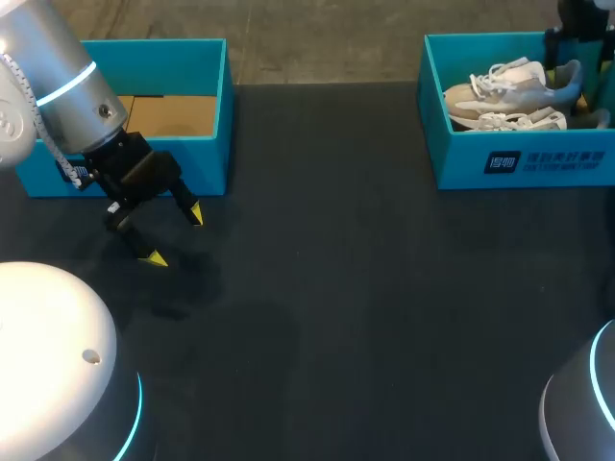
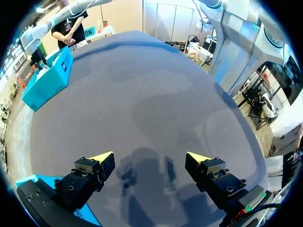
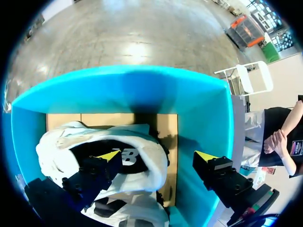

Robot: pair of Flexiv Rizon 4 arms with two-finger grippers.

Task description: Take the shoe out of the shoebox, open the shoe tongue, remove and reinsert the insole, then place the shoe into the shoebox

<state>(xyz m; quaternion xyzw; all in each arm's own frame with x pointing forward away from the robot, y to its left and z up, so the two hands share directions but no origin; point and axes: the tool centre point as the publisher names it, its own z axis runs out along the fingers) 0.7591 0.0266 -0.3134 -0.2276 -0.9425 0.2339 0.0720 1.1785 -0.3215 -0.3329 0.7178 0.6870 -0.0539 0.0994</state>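
Note:
A white shoe [image 1: 490, 91] lies in the blue shoebox [image 1: 519, 161] at the table's far right, with a second white shoe [image 1: 514, 121] beside it. My right arm [image 1: 577, 34] comes down into that box at its far right corner. In the right wrist view my right gripper [image 3: 157, 155] is open over the shoe [image 3: 142, 137]: one yellow tip stands over the shoe's dark opening, the other outside it by the box wall [image 3: 123, 90]. My left gripper [image 1: 175, 235] hangs open over bare table at the left, holding nothing [image 2: 150, 157].
A second blue box [image 1: 154, 46] with a cardboard floor stands at the far left, just behind my left gripper. Its corner [image 2: 28, 182] shows under the left fingers. The shoebox [image 2: 47, 80] lies far across the dark table [image 1: 365, 288].

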